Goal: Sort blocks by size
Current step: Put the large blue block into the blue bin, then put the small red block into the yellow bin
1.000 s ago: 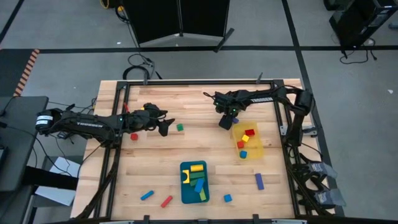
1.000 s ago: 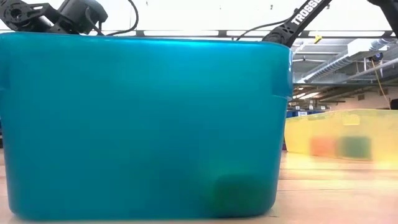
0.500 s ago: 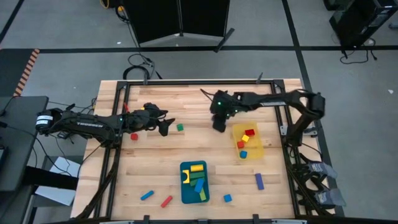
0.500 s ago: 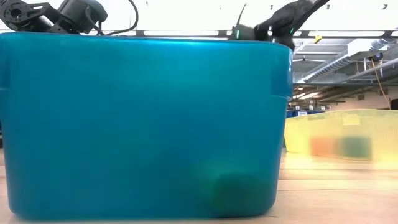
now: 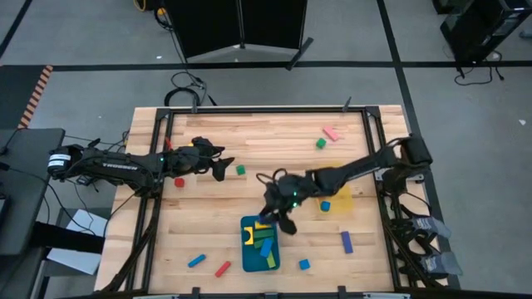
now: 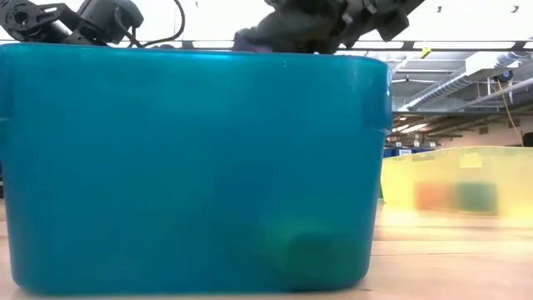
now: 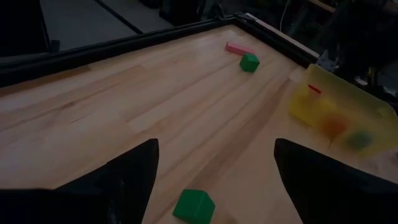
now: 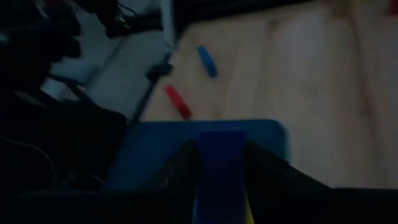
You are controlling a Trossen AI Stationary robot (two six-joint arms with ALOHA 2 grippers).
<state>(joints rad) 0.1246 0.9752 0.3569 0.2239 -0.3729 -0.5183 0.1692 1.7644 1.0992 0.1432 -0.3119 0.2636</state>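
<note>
The right tool (image 5: 281, 218) had swung across the surface (image 5: 249, 141) from beside the yellow bin (image 5: 339, 198), where it hung 1 second before, to the far rim of the blue tray (image 5: 248, 257). Its wrist view showed the 2 fingers closed tightly on a blue bar (image 8: 217, 168) standing up between them, with the tray directly beyond. By the look of it, a long piece was about to be released among the other long pieces, so the sort was advancing by 1 more bar.

With the arm out of the way, a pink bar (image 5: 332, 133) and a green cube (image 5: 320, 144) showed near the far right corner, both unsorted. The tray held a yellow bar (image 5: 263, 224) along with green and blue pieces; the bin's contents were now largely hidden under the right arm.

The left tool (image 5: 221, 170) had not moved in that second: it hovered just beside a second green cube (image 5: 240, 170), fingers (image 7: 134, 174) spread wide and holding nothing, the cube sitting on the wood between and ahead of them. A red cube (image 5: 179, 182) lay under that arm. Near the front edge, a blue bar (image 5: 197, 261), a red bar (image 5: 223, 268), a blue cube (image 5: 304, 265) and another blue bar (image 5: 346, 242) still waited.
</note>
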